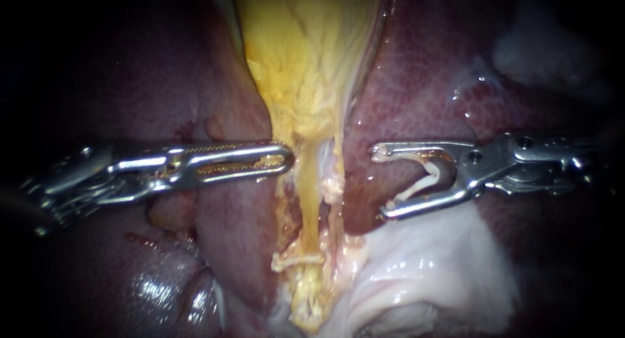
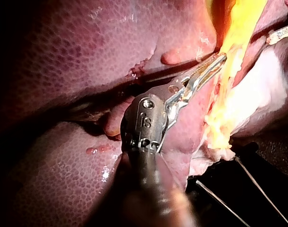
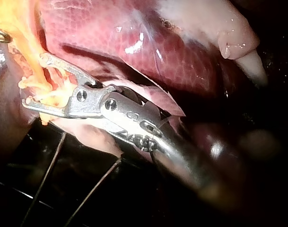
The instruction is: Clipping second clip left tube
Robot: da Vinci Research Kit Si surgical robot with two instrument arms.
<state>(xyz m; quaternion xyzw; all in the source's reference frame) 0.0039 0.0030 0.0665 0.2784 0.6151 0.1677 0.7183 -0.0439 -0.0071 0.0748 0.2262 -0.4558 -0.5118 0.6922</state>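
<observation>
— Status of the left instrument (image 1: 286, 161)?
— It enters from the left and lies level across the liver (image 1: 416, 71). Its jaws are pressed together, with nothing seen between them. The tip touches the edge of the yellow tissue where the gallbladder (image 1: 306, 45) narrows.
— The right instrument (image 1: 379, 182)?
— It enters from the right at the same height. Its jaws are spread wide with a white clip (image 1: 431, 176) seated between them, touching both. The clip itself is open.
— Where is the left tube (image 1: 311, 214)?
— It runs down from the gallbladder's narrow end, between the two tips. It is the yellower strand, and a paler strand lies just beside it on the right.
— How does the right instrument stand to it?
— Its jaw tips are apart from the tube, over the liver, pointing toward it.
— Anything on the tube?
— A lower clip (image 1: 296, 261) sits across it, below both instruments. Pale tissue (image 1: 449, 273) lies under the right instrument.
</observation>
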